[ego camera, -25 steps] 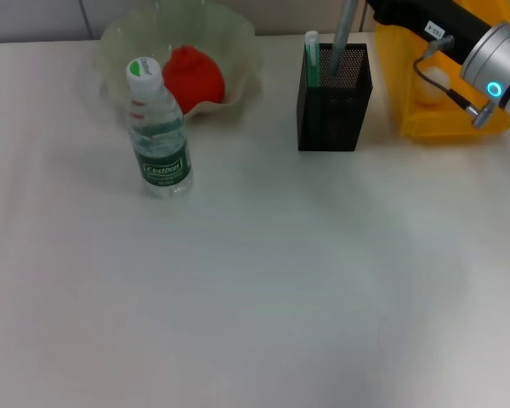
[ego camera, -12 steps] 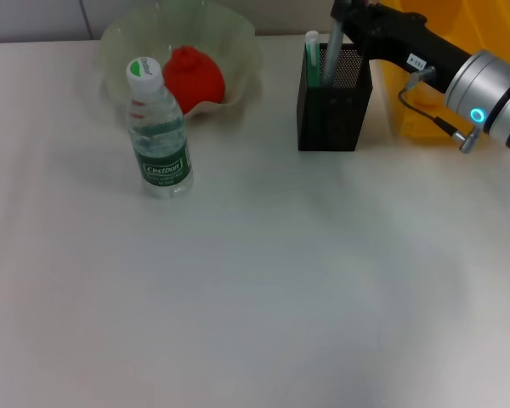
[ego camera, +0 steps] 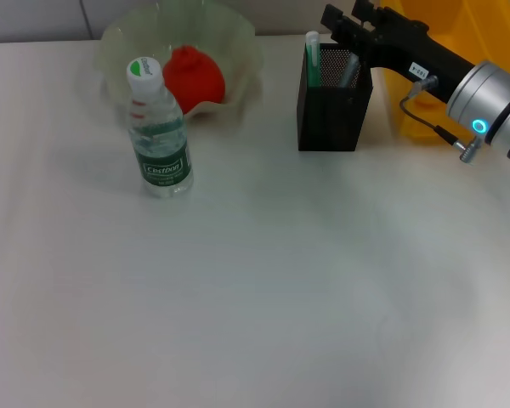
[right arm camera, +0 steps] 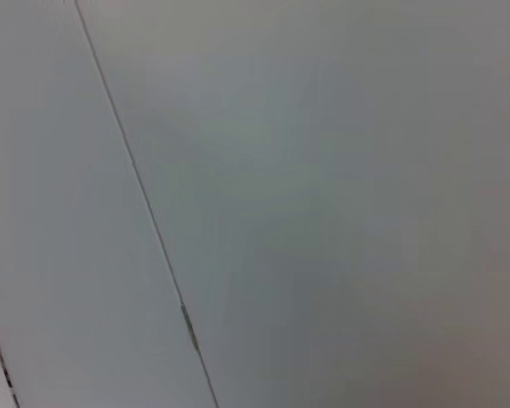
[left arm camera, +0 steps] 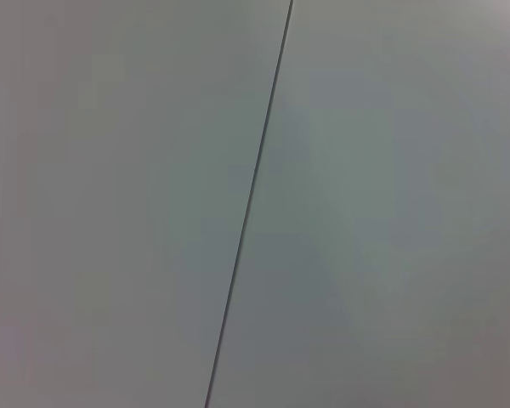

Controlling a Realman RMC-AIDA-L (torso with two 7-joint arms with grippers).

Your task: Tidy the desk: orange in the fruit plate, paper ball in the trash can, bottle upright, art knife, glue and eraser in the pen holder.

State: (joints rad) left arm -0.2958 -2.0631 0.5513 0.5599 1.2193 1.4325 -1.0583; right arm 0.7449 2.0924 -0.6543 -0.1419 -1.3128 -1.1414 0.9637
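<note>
The orange (ego camera: 193, 76) lies in the pale-green fruit plate (ego camera: 238, 38) at the back left. Just in front of the plate, the bottle (ego camera: 159, 136) stands upright. The black mesh pen holder (ego camera: 331, 115) holds a green-and-white stick (ego camera: 311, 55) and a leaning grey stick (ego camera: 348, 70); I cannot tell which is the art knife or the glue. My right gripper (ego camera: 347, 17) hovers open just above the holder's far rim. Behind the right arm is the yellow trash can (ego camera: 418, 126). The paper ball and the eraser are hidden. My left gripper is out of view.
The right arm (ego camera: 484, 106) reaches in from the right edge across the front of the trash can. White tabletop stretches in front of the objects. Both wrist views show only a plain grey panel with a thin seam.
The right gripper moved down a little above the pen holder and let go of the grey stick, which now leans inside the holder.
</note>
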